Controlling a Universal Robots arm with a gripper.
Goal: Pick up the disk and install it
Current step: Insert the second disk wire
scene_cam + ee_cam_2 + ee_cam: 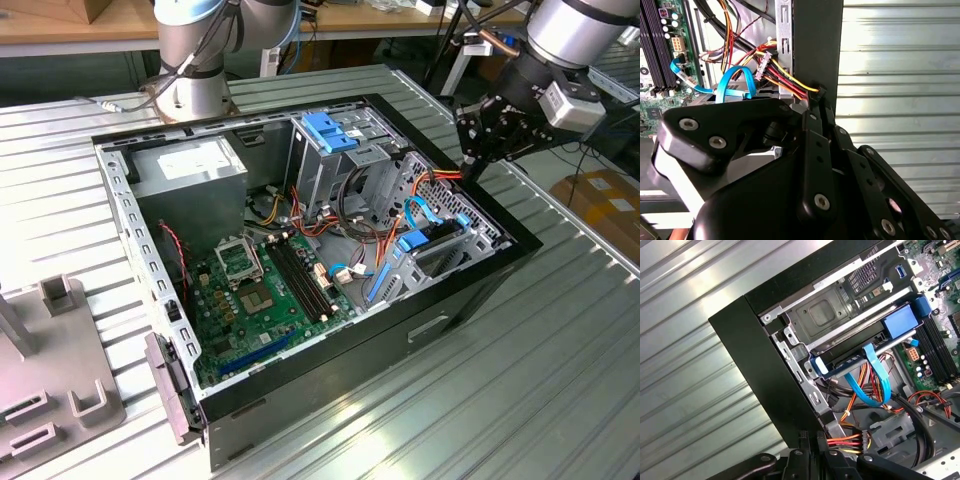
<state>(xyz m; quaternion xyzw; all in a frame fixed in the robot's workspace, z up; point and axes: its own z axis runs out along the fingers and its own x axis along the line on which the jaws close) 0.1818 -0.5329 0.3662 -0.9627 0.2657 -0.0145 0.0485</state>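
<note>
The fingers [812,150] look nearly closed with wires between them. In both wrist views their tips sit right at the rim of the computer case [470,290], around a bundle of red, yellow and black wires [785,80]. In the exterior view the gripper [470,160] hangs over the middle of the case's edge on the exterior view's right.

The first wrist view shows the gripper [811,436] and the disk [897,320] edge-on. The disk sits in the metal drive cage [825,315], blue bracket outward, and a blue ribbon cable [865,390] loops beside it.

In the exterior view the disk [425,243] lies inside the case against its wall on the exterior view's right. Its long axis runs away from that wall, apart from the gripper. This view also shows the motherboard [260,290] and the grey power-supply box [190,170].
</note>
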